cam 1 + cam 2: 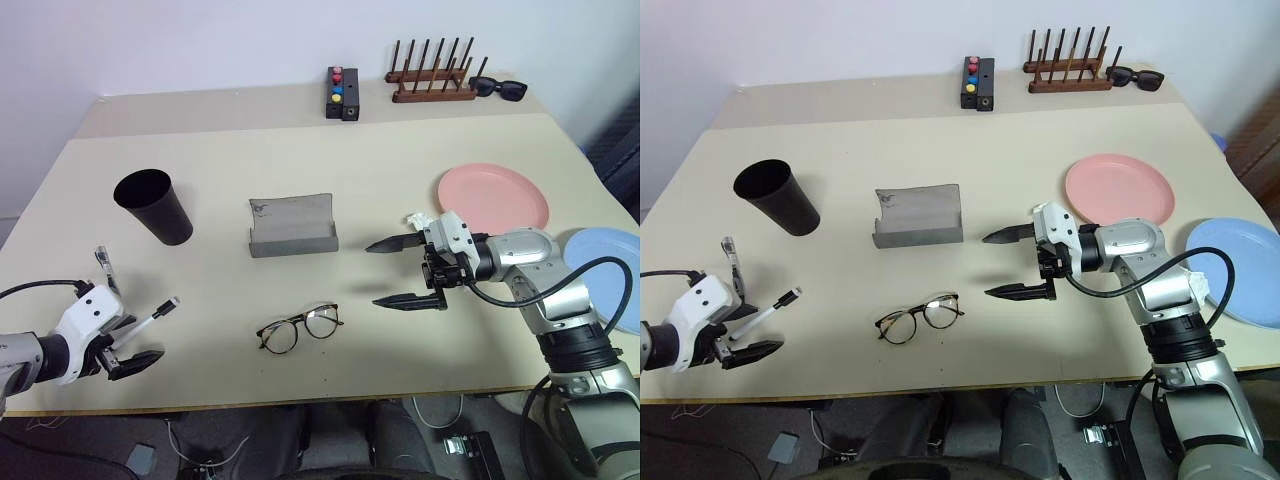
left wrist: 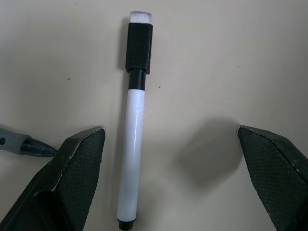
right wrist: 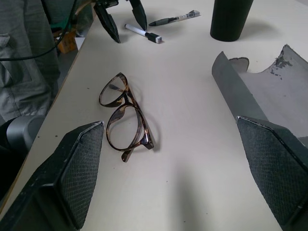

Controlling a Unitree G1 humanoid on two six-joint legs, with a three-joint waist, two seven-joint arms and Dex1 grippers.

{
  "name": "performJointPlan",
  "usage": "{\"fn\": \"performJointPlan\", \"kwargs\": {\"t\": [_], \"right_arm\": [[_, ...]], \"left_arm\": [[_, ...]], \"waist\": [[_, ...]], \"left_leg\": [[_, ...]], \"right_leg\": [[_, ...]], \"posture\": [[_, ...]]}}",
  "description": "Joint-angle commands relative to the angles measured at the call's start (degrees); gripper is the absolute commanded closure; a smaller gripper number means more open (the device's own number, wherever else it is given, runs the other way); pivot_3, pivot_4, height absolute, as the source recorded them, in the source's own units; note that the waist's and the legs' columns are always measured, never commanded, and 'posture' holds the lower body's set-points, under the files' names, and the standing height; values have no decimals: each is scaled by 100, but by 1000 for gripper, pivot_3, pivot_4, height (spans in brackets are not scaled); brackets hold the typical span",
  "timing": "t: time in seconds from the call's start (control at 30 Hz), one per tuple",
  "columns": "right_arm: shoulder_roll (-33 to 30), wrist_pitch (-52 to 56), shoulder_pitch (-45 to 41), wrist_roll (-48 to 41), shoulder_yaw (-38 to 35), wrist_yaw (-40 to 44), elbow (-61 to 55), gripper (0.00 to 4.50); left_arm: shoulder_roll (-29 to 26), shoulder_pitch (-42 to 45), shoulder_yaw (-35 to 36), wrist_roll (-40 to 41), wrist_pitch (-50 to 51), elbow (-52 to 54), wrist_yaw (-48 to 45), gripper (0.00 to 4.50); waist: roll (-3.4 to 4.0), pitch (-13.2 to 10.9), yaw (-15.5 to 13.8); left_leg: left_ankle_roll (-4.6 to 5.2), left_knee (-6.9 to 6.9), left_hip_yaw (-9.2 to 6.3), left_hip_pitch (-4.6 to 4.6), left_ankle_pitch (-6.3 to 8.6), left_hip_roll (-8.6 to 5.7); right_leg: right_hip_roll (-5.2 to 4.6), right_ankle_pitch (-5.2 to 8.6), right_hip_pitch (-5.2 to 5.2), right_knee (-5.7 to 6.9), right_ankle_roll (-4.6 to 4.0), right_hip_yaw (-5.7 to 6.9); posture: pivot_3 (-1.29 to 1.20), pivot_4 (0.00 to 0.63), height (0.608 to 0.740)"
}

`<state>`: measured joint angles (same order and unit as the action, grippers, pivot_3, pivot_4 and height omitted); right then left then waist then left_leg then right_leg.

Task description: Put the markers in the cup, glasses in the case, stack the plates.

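white marker (image 2: 131, 149) lies flat on the table (image 1: 400, 160) near the front-left corner, black cap pointing away from the edge. a second, grey-bodied marker (image 1: 103, 266) lies just beside it, toward the cup. left gripper (image 1: 128, 352) hangs low over the white marker, jaws spread wide, nothing pinched; in the left wrist view the barrel sits between the fingers (image 2: 77, 163), much nearer one than the other.

handling, judged: marker is light, stiff, smooth and round, so it may roll or skid under a one-sided push. best hold looks like mid-barrel, across the white section, fingers squarely either side. centring first would seem wise.

left forearm comes in from the table's left front corner, gripper angled down and inward. right gripper (image 1: 405, 272) is held above the table between the case and pink plate (image 1: 492, 197), pointing sideways toward the left, jaws spread, empty.

glasses (image 1: 299, 329) rest folded near the front edge, centre. case (image 1: 292, 226) stands open behind them. black cup (image 1: 153, 205) is upright, left-rear of the case. blue plate (image 1: 610, 270) lies at the right edge, apart from the pink one.
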<state>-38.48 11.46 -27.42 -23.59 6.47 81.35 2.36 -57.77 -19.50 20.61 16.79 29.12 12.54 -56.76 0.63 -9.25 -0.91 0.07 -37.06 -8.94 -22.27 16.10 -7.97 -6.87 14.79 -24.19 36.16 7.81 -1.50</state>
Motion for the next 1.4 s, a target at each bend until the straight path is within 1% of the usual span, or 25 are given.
{"fn": "performJointPlan", "kwargs": {"t": [0.03, 0.07, 0.13, 0.2, 0.23, 0.43, 0.53, 0.63, 0.7, 0.8, 0.9, 1.0, 1.1, 1.27, 1.37, 1.4], "right_arm": [[-68, -12, -65, -81, -134, -12, -211, 0], [-70, -5, -78, -82, -136, -14, -203, 0], [-72, -6, -94, -77, -135, -16, -189, 0], [-71, -15, -100, -70, -133, -16, -175, 0], [-66, -15, -104, -67, -131, -23, -172, 0], [-41, -89, -88, -33, -121, -35, -109, 0], [-37, -185, -75, -4, -133, -11, -3, 0], [-33, -276, -73, 19, -135, 8, 98, 0], [-22, -332, -94, 35, -123, 13, 171, 0], [4, -369, -173, 55, -103, 11, 269, 0], [36, -345, -253, 73, -78, -14, 286, 0], [45, -241, -306, 53, -69, -61, 182, 0], [20, -190, -286, 39, -81, -89, 98, 0], [22, -164, -258, 43, -86, -138, 68, 0], [59, -193, -236, 57, -63, -164, 86, 0], [62, -200, -225, 56, -61, -167, 82, 0]], "left_arm": [[182, -98, -254, -245, -90, -172, 202, 933], [198, -106, -237, -249, -104, -174, 207, 1316], [223, -119, -185, -251, -138, -196, 218, 2344], [245, -132, -143, -239, -166, -192, 222, 3217], [254, -140, -117, -230, -175, -178, 228, 3736], [399, -105, 181, -73, -227, -57, 322, 3736], [623, 67, 394, 114, -198, 120, 494, 3736], [985, 248, 485, 93, -629, 353, 784, 3736], [1247, 402, 445, 17, -936, 542, 1034, 3736], [1655, 704, 185, -370, -1725, 810, 1513, 3736], [1851, 943, -134, -561, -1820, 1034, 1742, 3736], [1778, 894, -210, -595, -1654, 1105, 1720, 3736], [1454, 651, 3, -414, -1291, 1100, 1402, 3736], [913, 496, 382, -127, -744, 816, 949, 3736], [633, 397, 440, -61, -583, 632, 628, 2928], [591, 380, 453, -37, -549, 614, 578, 2419]], "waist": [[27, 9, 0], [34, 9, -1], [44, 13, -1], [46, 13, 4], [45, 14, 8], [43, 12, 19], [39, 10, 13], [11, 1, 14], [0, 2, 16], [-3, 2, 18], [-5, 2, 18], [-5, 3, 48], [-5, 2, 66], [-7, 2, 28], [-7, 1, 21], [-7, 1, 21]], "left_leg": [[0, 0, 1, 1, 0, 0], [0, 0, 1, 3, 0, 0], [-4, 1, -4, 7, -3, 1], [-6, 1, -6, 14, -4, 2], [-7, 1, -8, 15, -4, 4], [-7, 3, -6, 14, -4, 4], [-7, 2, -7, 14, -4, 4], [-7, 0, -8, 11, -4, 4], [-9, -3, -7, 8, -5, 3], [-24, -5, -4, 6, -14, 3], [-32, -6, -3, 5, -18, 3], [-32, -4, -1, 4, -18, 3], [-32, -2, -1, -1, -19, 6], [-20, -3, 1, -7, -12, 6], [-13, -4, 1, -7, -8, 4], [-13, -3, 1, -7, -8, 4]], "right_leg": [[0, 0, 1, 0, 0, 0], [-1, 0, 2, 2, 0, 0], [0, 0, 5, 7, -1, 1], [0, 0, 11, 10, -1, 1], [1, 0, 11, 10, -1, 1], [4, 0, 9, 9, -1, 1], [3, 0, 10, 9, -2, 1], [4, 0, 9, 8, -1, 2], [4, -1, 10, 5, -1, 3], [3, -1, 10, 2, -1, 2], [2, -2, 9, 1, -1, 2], [4, -2, 4, 2, -1, 0], [5, -1, -7, 4, -1, -2], [7, -1, -12, 4, -1, -2], [6, -1, -10, 3, -1, -1], [6, -1, -10, 3, -1, -1]], "posture": [[0, 150, 740], [0, 150, 740], [0, 150, 740], [0, 150, 740], [0, 150, 740], [0, 150, 740], [0, 150, 740], [0, 150, 740], [0, 150, 740], [0, 150, 740], [0, 150, 740], [0, 150, 740], [0, 150, 740], [0, 150, 740], [0, 150, 740], [0, 150, 740]]}}
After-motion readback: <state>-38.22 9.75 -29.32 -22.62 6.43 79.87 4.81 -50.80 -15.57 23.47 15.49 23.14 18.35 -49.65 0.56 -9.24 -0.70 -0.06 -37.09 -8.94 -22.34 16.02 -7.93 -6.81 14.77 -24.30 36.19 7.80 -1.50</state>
